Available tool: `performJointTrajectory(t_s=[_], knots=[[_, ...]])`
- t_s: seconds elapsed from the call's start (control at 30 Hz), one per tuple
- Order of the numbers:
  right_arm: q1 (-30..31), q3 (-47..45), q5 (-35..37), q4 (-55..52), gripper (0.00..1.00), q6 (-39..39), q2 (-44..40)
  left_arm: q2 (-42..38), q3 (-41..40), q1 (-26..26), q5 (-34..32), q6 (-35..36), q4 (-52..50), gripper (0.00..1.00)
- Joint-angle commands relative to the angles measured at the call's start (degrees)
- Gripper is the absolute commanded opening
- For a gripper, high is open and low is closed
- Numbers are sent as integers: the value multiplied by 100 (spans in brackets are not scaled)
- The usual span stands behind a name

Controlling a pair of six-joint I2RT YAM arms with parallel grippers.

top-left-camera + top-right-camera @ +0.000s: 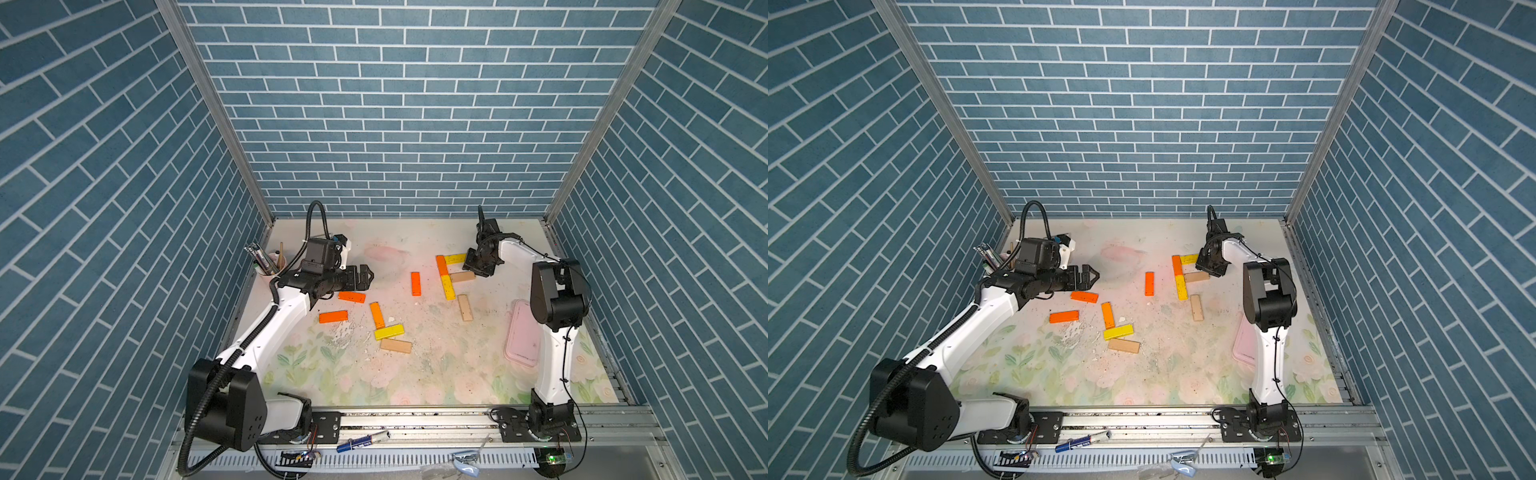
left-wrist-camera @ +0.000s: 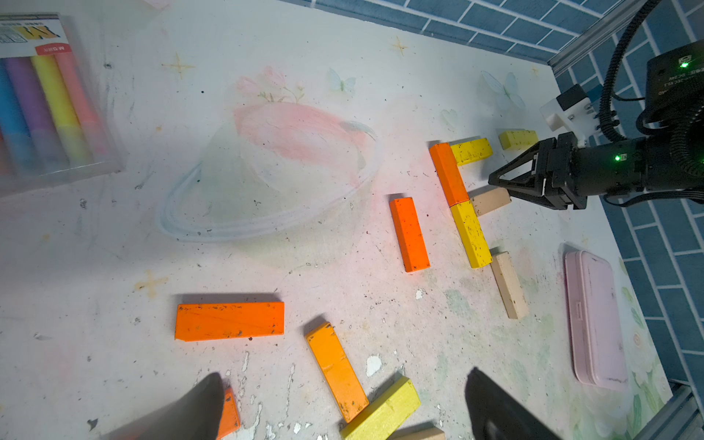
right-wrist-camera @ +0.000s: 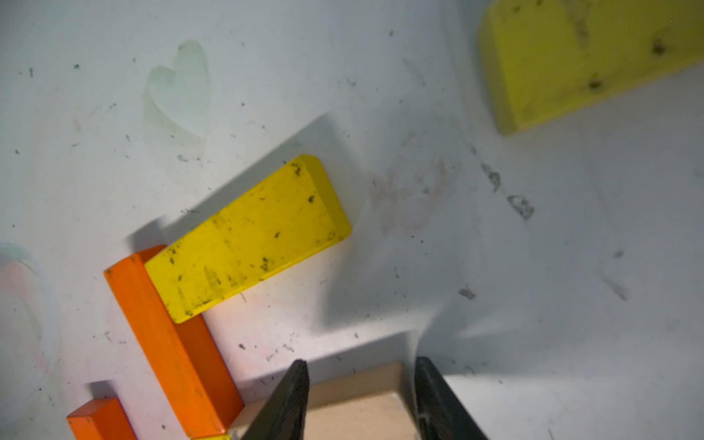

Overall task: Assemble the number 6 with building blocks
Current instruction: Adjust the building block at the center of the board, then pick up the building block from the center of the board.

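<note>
Right gripper (image 2: 497, 182) reaches down at the far right of the floral table (image 1: 415, 382), its jaws set narrowly on either side of the end of a tan bar (image 2: 489, 200); whether they press the wood cannot be told. That bar lies flat and juts rightward from the joint where an orange bar (image 1: 441, 265) and a yellow bar (image 1: 447, 287) meet end to end as a spine. A second yellow bar (image 1: 456, 258) branches from the spine's far end, so the number 6 (image 1: 1178, 275) stands part built. A second tan bar (image 1: 465, 307) lies tilted just beside the spine's near end, and a third yellow bar (image 2: 518, 139) sits apart behind the right gripper. Left gripper (image 1: 370, 276) hovers over the left half of the table with its jaws spread wide, near an orange block (image 1: 351, 296). More loose building blocks (image 1: 389, 331) lie scattered across the middle in both top views, including a lone orange one (image 1: 415, 284). A pink tray (image 1: 521, 336) rests beside the right arm. A chalk pack (image 2: 42, 106) shows in the left wrist view.
</note>
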Motion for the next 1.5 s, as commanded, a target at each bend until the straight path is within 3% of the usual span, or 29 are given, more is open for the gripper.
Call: performJointTrajectory(t_s=[0.0, 0.27, 0.4, 0.43, 0.5, 1.1, 1.47], knots=[[-36, 409, 261, -351, 48, -133, -42, 12, 46, -9, -1, 20, -43, 99], [-233, 944, 1431, -803, 57, -876, -325, 15, 54, -9, -3, 33, -51, 99], [-389, 1073, 1736, -820, 68, -1220, -147, 14, 54, -9, -8, 40, -51, 99], [-420, 1142, 1750, -837, 73, -1300, -70, 11, 46, -9, -19, 43, -52, 99], [-489, 1328, 1638, -870, 97, -1464, 86, 19, 46, -9, -17, 45, -51, 99], [-756, 2924, 1441, -1508, 98, -1225, 1450, 192, 98, 0, -75, 97, -104, 99], [-769, 3436, 1954, -1934, 89, 217, 1831, 256, 126, 0, -66, 96, -104, 99]])
